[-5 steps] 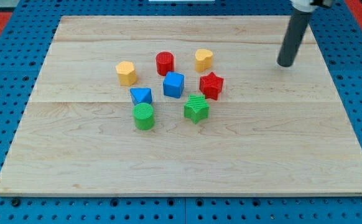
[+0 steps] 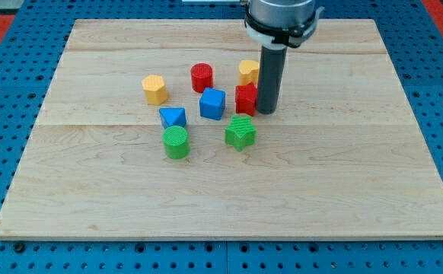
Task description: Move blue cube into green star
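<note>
The blue cube (image 2: 212,103) sits near the middle of the wooden board (image 2: 343,175). The green star (image 2: 240,132) lies just below and to the right of it, a small gap apart. My tip (image 2: 266,111) rests at the right side of the red star (image 2: 246,100), touching or almost touching it and hiding its right part. The tip is right of the blue cube and above the right of the green star.
A red cylinder (image 2: 202,77) and a yellow block (image 2: 247,71) lie above the cube. A yellow hexagonal block (image 2: 154,89) is at the left. A blue triangular block (image 2: 173,117) and a green cylinder (image 2: 176,141) lie lower left.
The rod has swept from the board's upper right down and left to the red star's right side. The red star looks shifted slightly left. Other blocks are unmoved.
</note>
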### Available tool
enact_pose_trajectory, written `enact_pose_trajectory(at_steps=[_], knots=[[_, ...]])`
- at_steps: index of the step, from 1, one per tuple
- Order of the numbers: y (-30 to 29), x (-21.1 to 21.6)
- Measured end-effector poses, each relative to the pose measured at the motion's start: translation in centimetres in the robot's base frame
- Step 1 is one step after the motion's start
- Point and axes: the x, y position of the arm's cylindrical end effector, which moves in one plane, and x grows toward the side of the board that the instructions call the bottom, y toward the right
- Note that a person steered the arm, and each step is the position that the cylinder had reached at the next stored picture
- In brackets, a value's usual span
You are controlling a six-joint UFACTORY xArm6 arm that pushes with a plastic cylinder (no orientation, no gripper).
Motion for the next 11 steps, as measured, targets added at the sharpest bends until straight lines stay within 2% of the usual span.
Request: enact_pose_trajectory(at_steps=[1, 2, 3, 4, 6, 7, 8, 9, 11], knots=[[-5.5, -2.5], [-12.9, -2.7], [-19.0, -5.0], [-18.1, -6.4], [-11.0, -3.6], [-13.3, -1.4], [-8.7, 0.2], [-7.3, 2.3], [-1.1, 0.5]])
